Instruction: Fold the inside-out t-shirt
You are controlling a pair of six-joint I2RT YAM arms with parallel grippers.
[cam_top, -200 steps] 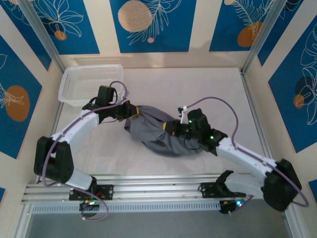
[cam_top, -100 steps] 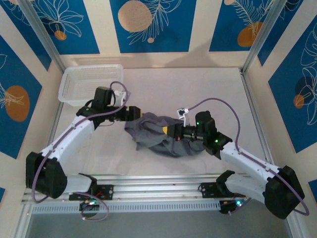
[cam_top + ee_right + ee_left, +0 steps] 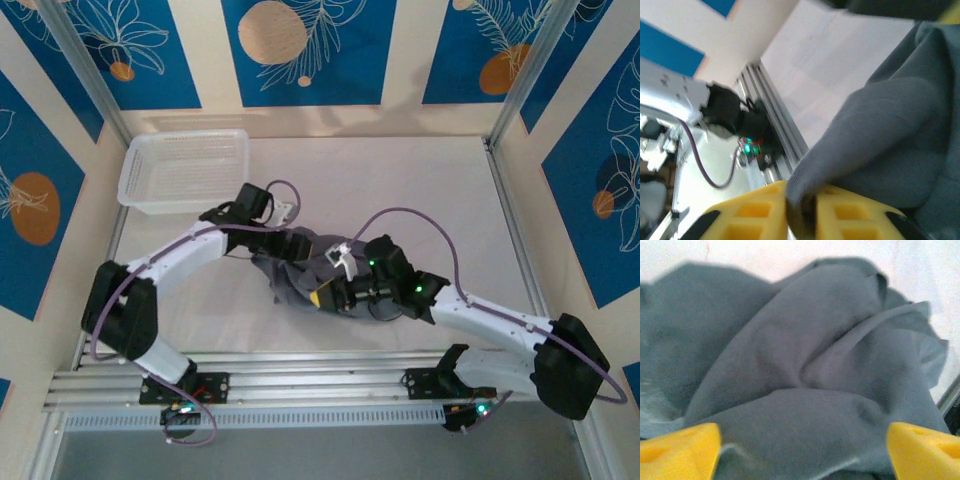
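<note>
Crumpled slate-grey t-shirt (image 3: 283, 278) bunched in the middle of the worktop (image 3: 420, 190), left tool (image 3: 802, 452) released and spread wide over its folds, right tool (image 3: 801, 212) clenched on 1 fold of the t-shirt, white basket (image 3: 150, 195) at the far-left corner.

Crumpled t-shirt (image 3: 287, 283): soft matt grey cloth, faintly fuzzy; basket (image 3: 185, 170): translucent white plastic, mesh-textured sides; table (image 3: 420, 190): smooth, matt, pale; front rail (image 3: 320, 385): ribbed bare metal, dull sheen; arm shells (image 3: 185, 252): smooth glossy white plastic; finger pads (image 3: 852, 217): matt yellow plastic, moulded recesses.
</note>
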